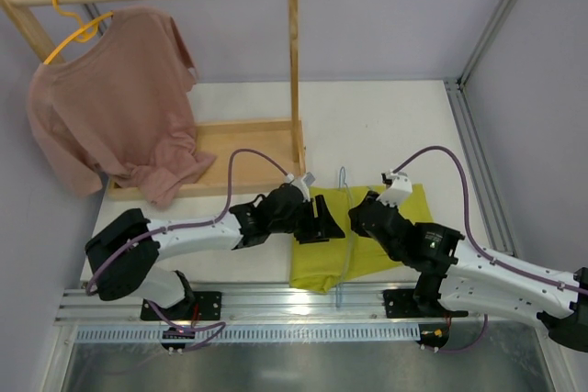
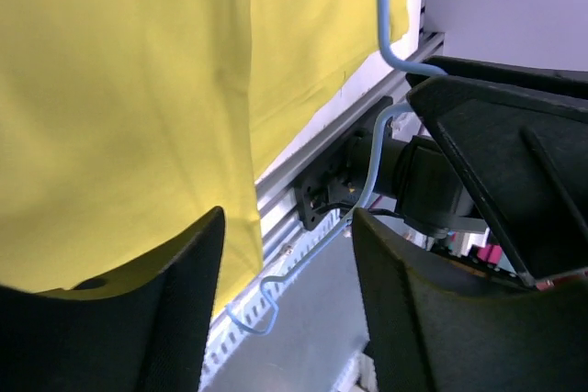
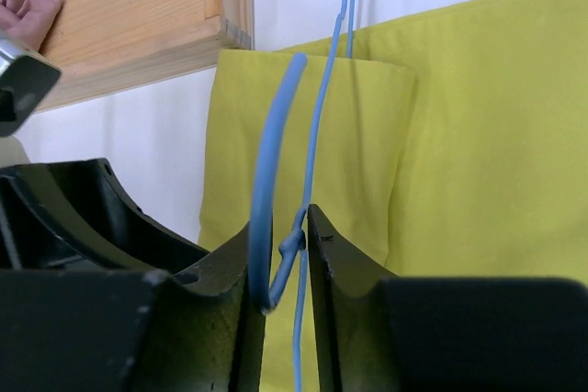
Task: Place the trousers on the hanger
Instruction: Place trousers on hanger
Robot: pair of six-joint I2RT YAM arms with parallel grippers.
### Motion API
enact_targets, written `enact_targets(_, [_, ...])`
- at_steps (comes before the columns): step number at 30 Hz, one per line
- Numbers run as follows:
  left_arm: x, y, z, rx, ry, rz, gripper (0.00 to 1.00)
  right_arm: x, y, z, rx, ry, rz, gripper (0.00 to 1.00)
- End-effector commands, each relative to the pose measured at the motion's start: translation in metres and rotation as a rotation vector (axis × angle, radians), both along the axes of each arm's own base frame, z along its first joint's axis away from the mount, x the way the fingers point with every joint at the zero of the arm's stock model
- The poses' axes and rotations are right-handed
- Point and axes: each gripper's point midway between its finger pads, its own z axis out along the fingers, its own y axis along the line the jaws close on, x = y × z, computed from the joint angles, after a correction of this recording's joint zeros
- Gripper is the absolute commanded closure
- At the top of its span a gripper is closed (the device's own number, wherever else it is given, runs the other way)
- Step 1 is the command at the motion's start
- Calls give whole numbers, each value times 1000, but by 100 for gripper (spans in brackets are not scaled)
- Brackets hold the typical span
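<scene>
Yellow-green trousers (image 1: 317,268) lie folded on the tabletop (image 1: 386,126) under the light-blue hanger (image 1: 343,188), its wire neck pinched by the right tool (image 3: 287,227); the left tool (image 2: 287,218), spread empty well above the cloth, is still clear of the folds.

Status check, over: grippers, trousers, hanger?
Left gripper open, by trousers. Right gripper shut on hanger. Trousers flat on table, hanger across them. No obstruction seen.

The left gripper (image 2: 287,236) holds its two dark fingers (image 2: 175,319) apart, nothing between them; behind lie the yellow-green trousers (image 2: 129,107) and a grey metal rail (image 2: 303,167), and the thin light-blue hanger (image 2: 369,181) runs down beside a black housing (image 2: 514,181)
</scene>
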Motion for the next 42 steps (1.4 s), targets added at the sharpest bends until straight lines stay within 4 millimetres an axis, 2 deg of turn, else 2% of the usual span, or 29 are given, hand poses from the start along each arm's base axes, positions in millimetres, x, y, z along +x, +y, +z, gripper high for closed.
enact_targets(1, [9, 13, 16, -23, -134, -16, 40, 5, 9, 24, 55, -30, 0, 74])
enact_targets(9, [-5, 5, 26, -91, -193, -144, 36, 9, 24, 30, 88, -26, 12, 73])
enact_targets(11, [-5, 3, 33, -116, -216, -150, 34, 9, 25, 31, 86, -27, 17, 74])
enact_targets(17, [-2, -3, 37, -116, -230, -144, 32, 11, 30, 32, 91, -25, 20, 74])
enact_targets(26, [-2, -17, 24, -97, -185, -144, 34, 13, 35, 37, 109, -30, 21, 74])
enact_targets(32, [1, -28, 31, -155, -154, -115, 41, 12, 33, 31, 109, -20, 14, 74])
enact_targets(38, [6, -37, 42, -214, -142, -89, 42, 11, 33, 30, 123, -13, 0, 74])
enact_targets(41, [6, -38, 40, -212, -122, -85, 53, 10, 31, 28, 117, -6, 1, 74])
enact_targets(42, [6, -37, 39, -208, -108, -80, 63, 10, 30, 27, 110, -5, 1, 74])
